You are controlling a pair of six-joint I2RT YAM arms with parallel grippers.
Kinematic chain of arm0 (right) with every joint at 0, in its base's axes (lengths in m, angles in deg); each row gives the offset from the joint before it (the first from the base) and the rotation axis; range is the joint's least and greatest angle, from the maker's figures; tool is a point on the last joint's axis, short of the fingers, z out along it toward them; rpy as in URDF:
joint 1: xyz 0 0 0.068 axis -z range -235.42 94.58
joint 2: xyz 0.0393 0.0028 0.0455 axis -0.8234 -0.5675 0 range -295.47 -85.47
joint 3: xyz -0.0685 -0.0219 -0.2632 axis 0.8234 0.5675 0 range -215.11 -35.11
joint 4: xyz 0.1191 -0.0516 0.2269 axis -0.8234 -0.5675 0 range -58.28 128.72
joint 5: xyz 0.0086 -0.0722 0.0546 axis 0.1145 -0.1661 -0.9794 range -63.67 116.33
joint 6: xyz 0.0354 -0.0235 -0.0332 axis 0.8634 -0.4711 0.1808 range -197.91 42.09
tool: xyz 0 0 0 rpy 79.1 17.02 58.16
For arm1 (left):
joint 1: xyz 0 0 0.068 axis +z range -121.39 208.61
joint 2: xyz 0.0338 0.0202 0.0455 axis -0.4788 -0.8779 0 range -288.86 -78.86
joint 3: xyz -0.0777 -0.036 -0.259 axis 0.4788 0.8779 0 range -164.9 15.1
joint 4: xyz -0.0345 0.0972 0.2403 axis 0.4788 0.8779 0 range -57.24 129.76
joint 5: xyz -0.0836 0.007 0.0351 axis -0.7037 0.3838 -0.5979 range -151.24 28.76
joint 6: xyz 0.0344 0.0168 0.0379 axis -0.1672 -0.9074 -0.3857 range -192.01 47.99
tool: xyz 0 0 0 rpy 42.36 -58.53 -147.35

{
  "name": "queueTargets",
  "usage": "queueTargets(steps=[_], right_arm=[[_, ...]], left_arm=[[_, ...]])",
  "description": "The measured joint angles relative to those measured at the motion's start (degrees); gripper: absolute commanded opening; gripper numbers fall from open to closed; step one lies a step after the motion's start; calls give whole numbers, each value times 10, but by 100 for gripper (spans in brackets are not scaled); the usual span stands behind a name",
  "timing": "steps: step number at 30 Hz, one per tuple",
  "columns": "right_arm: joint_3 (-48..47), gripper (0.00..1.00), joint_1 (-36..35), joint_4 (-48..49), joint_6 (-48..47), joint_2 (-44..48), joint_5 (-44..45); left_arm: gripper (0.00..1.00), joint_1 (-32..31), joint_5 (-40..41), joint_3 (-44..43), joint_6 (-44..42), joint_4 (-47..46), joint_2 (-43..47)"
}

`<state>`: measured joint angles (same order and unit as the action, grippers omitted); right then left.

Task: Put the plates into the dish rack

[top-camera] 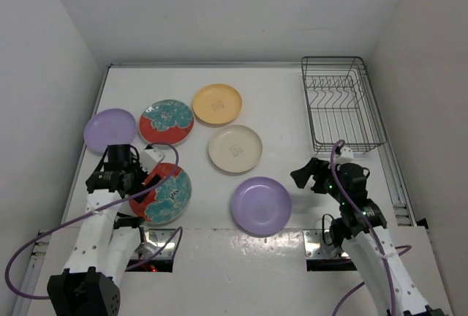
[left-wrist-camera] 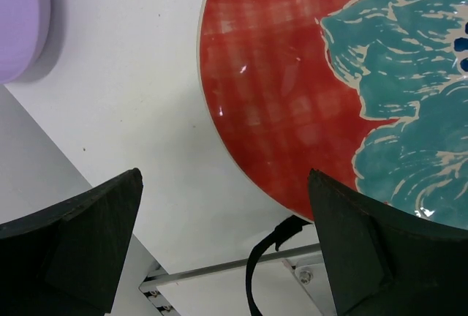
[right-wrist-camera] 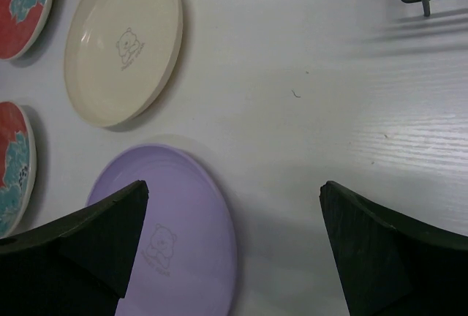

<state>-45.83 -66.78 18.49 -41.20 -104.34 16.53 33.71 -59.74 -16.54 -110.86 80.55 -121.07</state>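
From above, the left arm lies across the near red plate (top-camera: 172, 195) and hides its left edge. The left wrist camera cuts the same plate off at the top and right, so only glossy red glaze and part of the teal flower pattern show. The right wrist view catches just a corner of the dish rack (top-camera: 340, 104), a dark wire basket with a row of upright prongs, which stands in the far right corner of the white desk (top-camera: 285, 89). All six round plates lie flat on the desk, apart from the rack. The others are the far lilac plate (top-camera: 110, 130), the far red plate (top-camera: 167, 121), the orange-yellow plate (top-camera: 217, 104), the cream plate (top-camera: 235, 148) and the near lilac plate (top-camera: 261, 205); the last two carry a faint small print I can't quite make out. The left pincer (left-wrist-camera: 225, 184) is spread wide over the near red plate's rim and grips nothing; whether it touches the rim I cannot tell. The right pincer (right-wrist-camera: 234, 188) hangs with its fingers far apart, holding nothing, between the near lilac plate and the rack, its arm bent at the elbow.
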Motion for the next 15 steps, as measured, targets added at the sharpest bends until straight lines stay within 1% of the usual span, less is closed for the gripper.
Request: queueTargets(steps=[4,8,13,15], right_arm=[[-3,100,0,0,4,-24,2],[-22,100,0,6,8,-80,-10],[-63,100,0,24,10,-155,-38],[-81,100,0,31,8,-181,-48]], left_arm=[[100,0,-3,-16,3,5,-3],[100,0,-3,-54,15,-3,-21],[100,0,-2,-132,61,-21,-87],[100,14,-9,-183,90,-21,-140]])
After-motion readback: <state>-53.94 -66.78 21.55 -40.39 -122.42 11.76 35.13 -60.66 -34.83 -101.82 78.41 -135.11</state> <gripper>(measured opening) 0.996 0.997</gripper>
